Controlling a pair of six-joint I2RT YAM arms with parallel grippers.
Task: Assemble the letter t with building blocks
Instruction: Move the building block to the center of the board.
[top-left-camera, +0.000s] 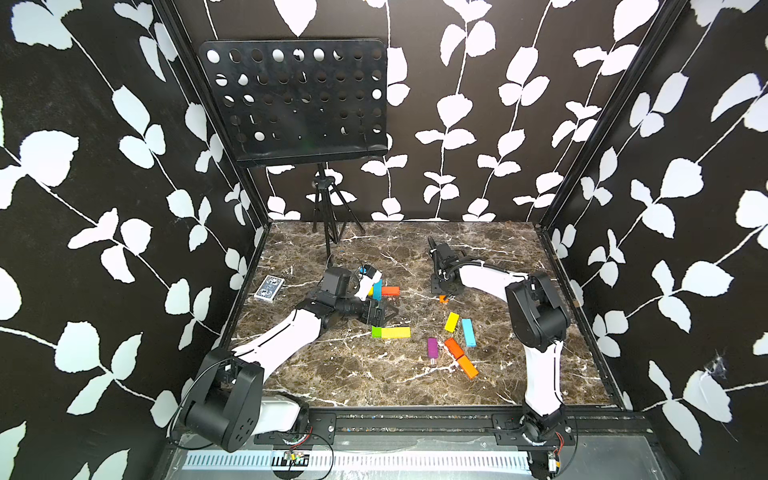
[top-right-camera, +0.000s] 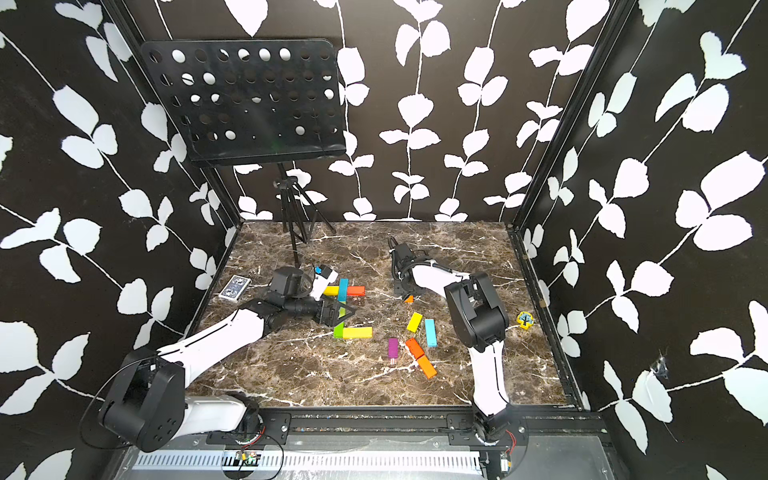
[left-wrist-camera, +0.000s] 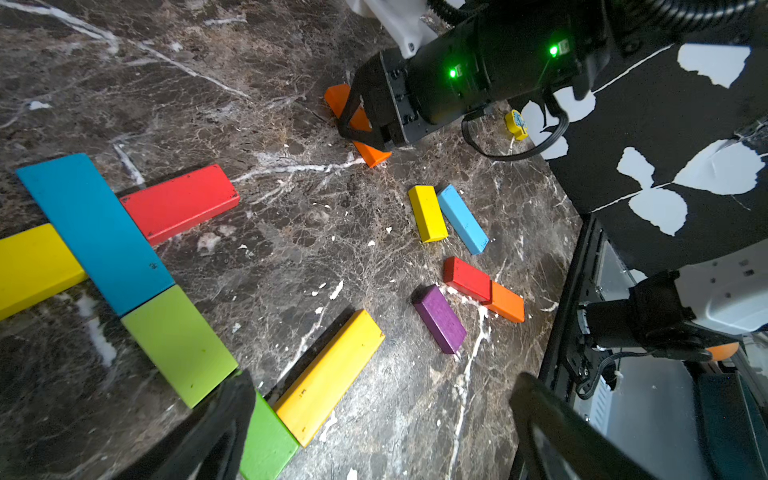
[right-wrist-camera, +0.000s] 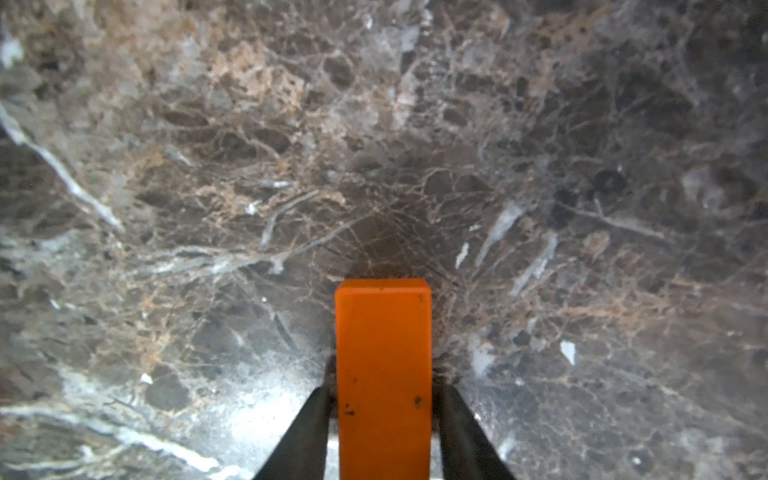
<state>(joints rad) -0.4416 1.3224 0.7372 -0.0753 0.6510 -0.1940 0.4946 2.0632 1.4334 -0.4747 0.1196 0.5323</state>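
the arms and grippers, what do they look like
Both arms have glossy white links, as on the left arm and right arm, joined by bulky black joints. Thin black cables loop at the bases and run along the right forearm, whose wrist shows two green lights. The left gripper and right gripper are black, with open triangular frame fingers.

Bare surface (top-left-camera: 353, 382) lay open along the near edge. Scattered blocks (top-left-camera: 468, 332) cluttered the right middle, and a tripod (top-left-camera: 322, 183) blocked the far left corner.
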